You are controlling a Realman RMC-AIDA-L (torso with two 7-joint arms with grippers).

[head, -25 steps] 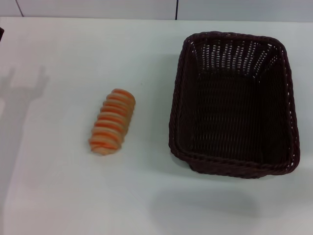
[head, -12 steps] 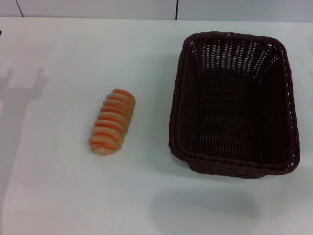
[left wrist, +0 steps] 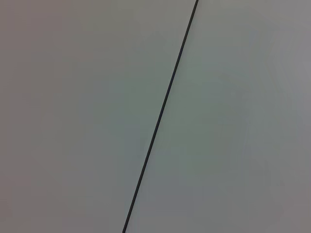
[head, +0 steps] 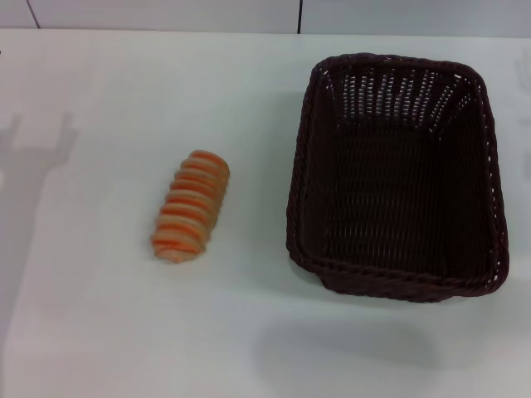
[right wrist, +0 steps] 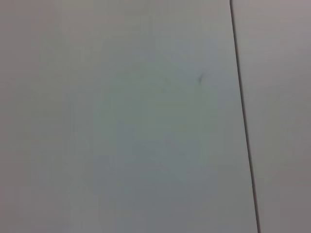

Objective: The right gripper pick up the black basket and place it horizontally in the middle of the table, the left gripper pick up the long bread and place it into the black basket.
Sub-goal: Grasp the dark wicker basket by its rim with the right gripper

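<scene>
We see no change on the worktop (head: 99, 332): basket (head: 397, 174) near the right edge, bread (head: 190, 206) left of centre, left pincer open, right pincer out of view, so its state is unknown.

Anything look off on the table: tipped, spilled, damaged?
Nothing stands out. The black basket sits upright and empty on the table, toward the robot's right. The long bread lies whole to its left, apart from it. The right gripper is not in view.

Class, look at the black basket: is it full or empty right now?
Empty. The black basket shows only its bare woven floor, and the long bread lies outside it on the table.
</scene>
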